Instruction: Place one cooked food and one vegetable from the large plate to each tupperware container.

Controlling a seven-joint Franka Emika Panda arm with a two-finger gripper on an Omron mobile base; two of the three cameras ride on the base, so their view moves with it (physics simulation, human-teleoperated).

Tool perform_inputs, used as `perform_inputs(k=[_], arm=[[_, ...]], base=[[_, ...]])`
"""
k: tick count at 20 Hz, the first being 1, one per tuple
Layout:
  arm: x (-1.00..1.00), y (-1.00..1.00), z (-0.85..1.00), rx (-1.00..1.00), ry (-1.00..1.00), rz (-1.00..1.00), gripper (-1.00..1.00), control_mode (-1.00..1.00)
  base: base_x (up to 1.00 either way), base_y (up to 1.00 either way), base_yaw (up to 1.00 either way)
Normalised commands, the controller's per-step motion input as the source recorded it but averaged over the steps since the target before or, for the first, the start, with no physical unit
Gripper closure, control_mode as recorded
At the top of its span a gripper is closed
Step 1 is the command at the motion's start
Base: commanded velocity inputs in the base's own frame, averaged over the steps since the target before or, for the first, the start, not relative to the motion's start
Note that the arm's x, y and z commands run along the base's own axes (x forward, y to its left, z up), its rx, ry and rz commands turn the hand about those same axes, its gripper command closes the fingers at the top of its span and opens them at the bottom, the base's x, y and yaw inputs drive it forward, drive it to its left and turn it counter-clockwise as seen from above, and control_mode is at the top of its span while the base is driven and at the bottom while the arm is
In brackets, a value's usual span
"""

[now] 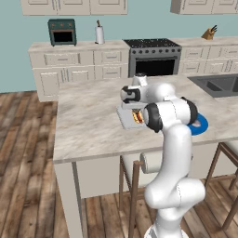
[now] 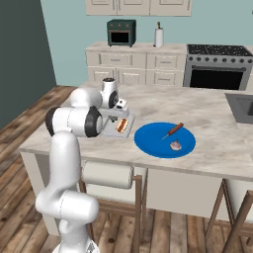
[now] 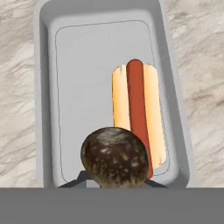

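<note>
Mushroom [image 3: 114, 156] sits clamped in the gripper [image 3: 114, 183] at lower centre, over the tray [image 3: 46, 87], ready to join the hot dog [image 3: 139, 118].

On the island counter [image 2: 207, 113], the tupperware container [image 2: 129, 129] sits just left of the large plate [image 2: 150, 138] in the right base view. A hot dog [image 3: 139, 116] lies in the container. The gripper [image 3: 113, 181] holds a mushroom [image 3: 116, 157] above the container's near end, beside the hot dog.
</note>
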Motion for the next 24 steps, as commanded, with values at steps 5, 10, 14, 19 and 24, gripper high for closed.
perform_inputs(k=[5, 10, 14, 19, 24], arm=[[0.11, 0.35, -0.29, 0.0, 0.0, -0.01, 1.0, -1.0], [0.03, -0.02, -0.43, -0.07, 0.0, -0.04, 1.0, -1.0], [0.05, 0.0, -0.29, -0.07, 0.0, 0.0, 1.0, -1.0], [0.0, 0.0, 0.0, 0.0, 0.0, 0.0, -1.0, -1.0], [0.0, 0.0, 0.0, 0.0, 0.0, 0.0, -1.0, -1.0]], base=[[0.0, 0.0, 0.0], [0.0, 0.0, 0.0], [0.0, 0.0, 0.0], [0.0, 0.0, 0.0], [0.0, 0.0, 0.0]])
